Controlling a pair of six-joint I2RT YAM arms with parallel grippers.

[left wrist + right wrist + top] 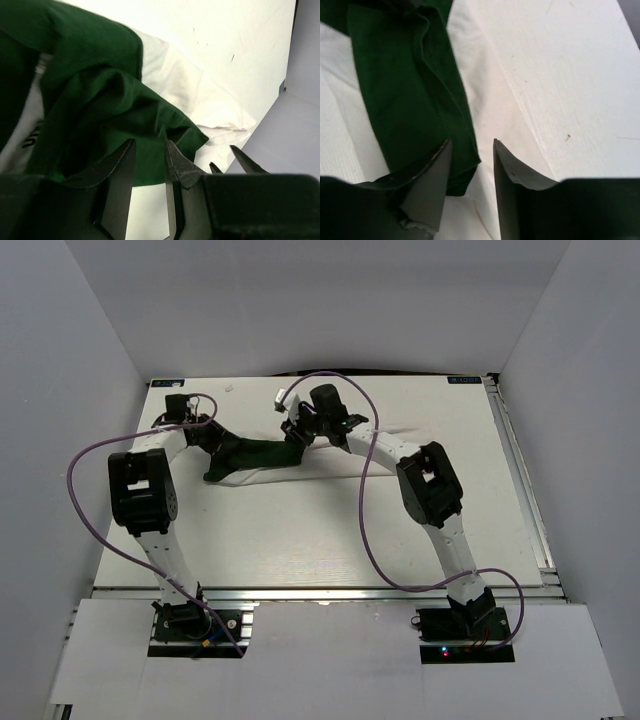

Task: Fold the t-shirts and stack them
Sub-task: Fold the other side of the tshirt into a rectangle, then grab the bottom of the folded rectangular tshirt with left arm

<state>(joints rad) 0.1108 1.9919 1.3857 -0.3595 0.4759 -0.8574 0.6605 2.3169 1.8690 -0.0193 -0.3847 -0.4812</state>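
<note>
Far on the table point(300, 530): t-shirt point(262, 454) bunched between both grippers, green sleeve point(95, 105) up.
Left gripper point(148, 144): jaws part-open over sleeve hem, gripping nothing.
Right gripper point(471, 142): jaws part-open beside sleeve edge, gripping nothing.
Free room: bare table near and right.

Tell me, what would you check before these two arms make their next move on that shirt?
1. Left gripper jaws apart: ok.
2. Right gripper jaws apart: ok.
3. Green sleeve free of the left fingers: cannot tell, it crowds their tips.
4. T-shirt lying flat: not ok, bunched between the grippers.
5. T-shirt wholly on the table: ok.
</note>
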